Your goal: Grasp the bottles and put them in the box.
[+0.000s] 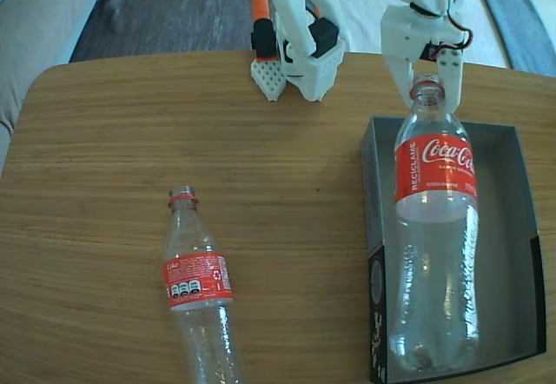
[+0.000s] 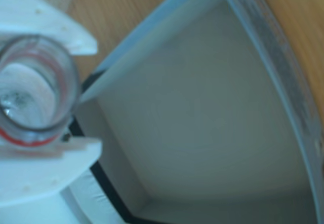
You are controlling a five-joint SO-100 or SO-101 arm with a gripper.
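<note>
The tool [image 1: 427, 84] is clamped on the neck of one bottle [image 1: 434, 245], suspended over the box [image 1: 375, 228]. Risk: slippage, toppling outside. Second bottle [image 1: 198, 288] lies left on the tabletop [image 1: 113, 141].

In the fixed view, the box [image 1: 521, 228] sits at the right of the table [image 1: 113, 123], and one bottle [image 1: 434, 228] is held above it, neck toward the far side. The other bottle [image 1: 198, 288] lies on the table well to the left, near the front edge.
</note>
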